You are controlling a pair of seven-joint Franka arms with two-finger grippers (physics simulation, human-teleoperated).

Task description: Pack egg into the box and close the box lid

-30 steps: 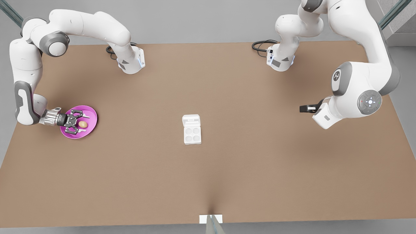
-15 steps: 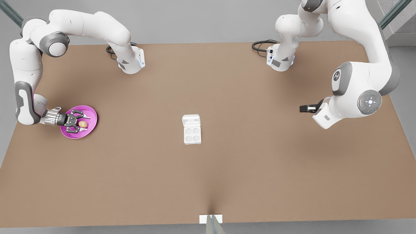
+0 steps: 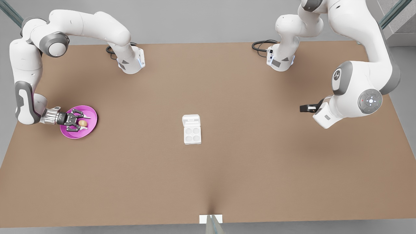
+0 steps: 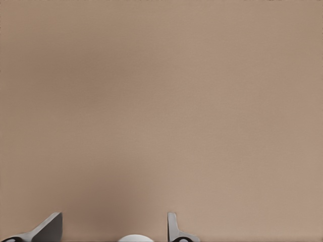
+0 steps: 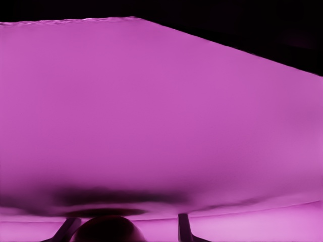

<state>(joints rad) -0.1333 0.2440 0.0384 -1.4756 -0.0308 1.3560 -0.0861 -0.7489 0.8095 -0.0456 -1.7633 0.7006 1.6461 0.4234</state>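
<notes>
Brown worktop fills the front view, grey floor showing beyond its edges. Near the worktop's edge at the front view's left sits a round pink plate (image 3: 89, 112), and on it lies the egg (image 3: 83, 123). The right gripper (image 3: 80, 123) is down on the plate with its fingers spread to either side of the egg; whether they touch it cannot be told. In the right wrist view the egg (image 5: 107, 229) shows as a dark dome between the two fingertips (image 5: 183, 227), with the plate (image 5: 161, 101) spread behind.

At mid-worktop lies the box (image 3: 192, 134), its four hollows empty and the box lid (image 3: 191, 120) folded open flat toward the far edge.

Toward the edge at the front view's right, the left gripper (image 3: 303, 108) waits above bare worktop, fingers apart and holding nothing.

The risk, as I judge it, is the round egg rolling or squirting out sideways if the fingers close off-centre, or skidding on the smooth plate.
</notes>
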